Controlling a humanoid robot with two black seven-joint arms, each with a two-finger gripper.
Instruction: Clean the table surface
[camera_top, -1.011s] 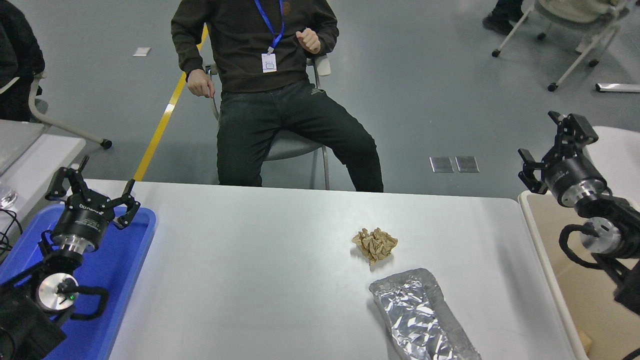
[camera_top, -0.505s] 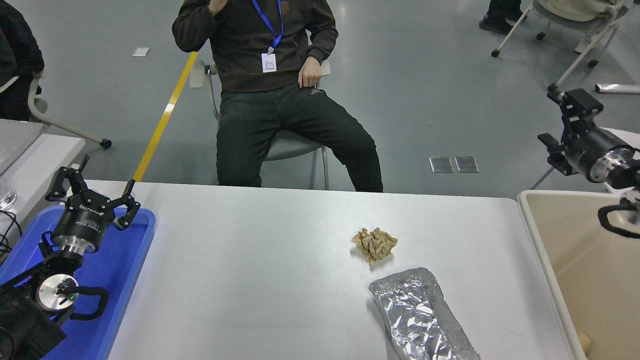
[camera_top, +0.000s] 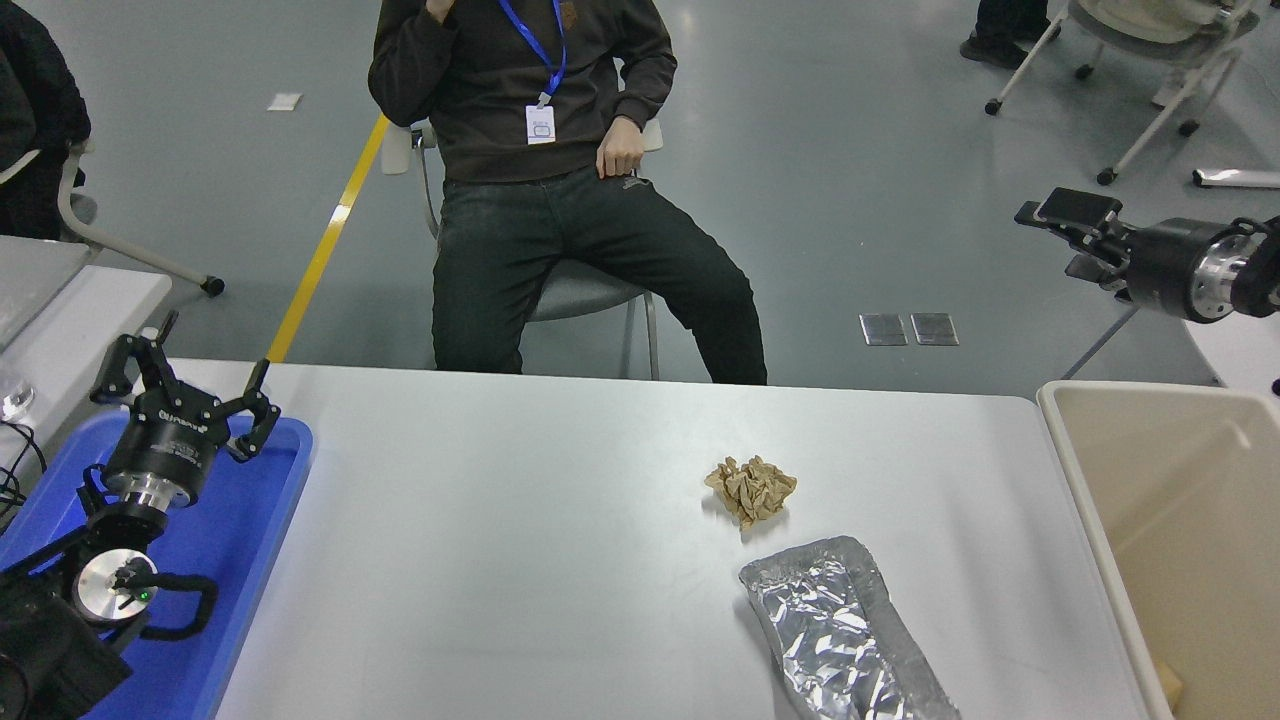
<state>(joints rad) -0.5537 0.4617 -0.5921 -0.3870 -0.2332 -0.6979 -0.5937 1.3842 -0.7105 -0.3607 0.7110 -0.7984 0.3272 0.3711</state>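
Head view: crumpled brown paper (camera_top: 750, 489), wrinkled foil (camera_top: 840, 640).

The wide, matte white-grey rectangular tabletop (camera_top: 520, 560) with rounded corners lies flat and level. A crumpled brown paper wad (camera_top: 750, 488) and a crinkled silver foil bag (camera_top: 840, 635) rest right of centre.

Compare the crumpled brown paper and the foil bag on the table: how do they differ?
The crumpled brown paper is a small tan, matte ball; the foil bag is silver, shiny and much larger. The paper is compact and roundish, whereas the bag is long, flattened and lies diagonally, running off the picture's bottom edge. The paper lies farther from the robot, the bag nearer. Both are crinkled and rest apart on the table surface, right of centre, untouched by either tool.
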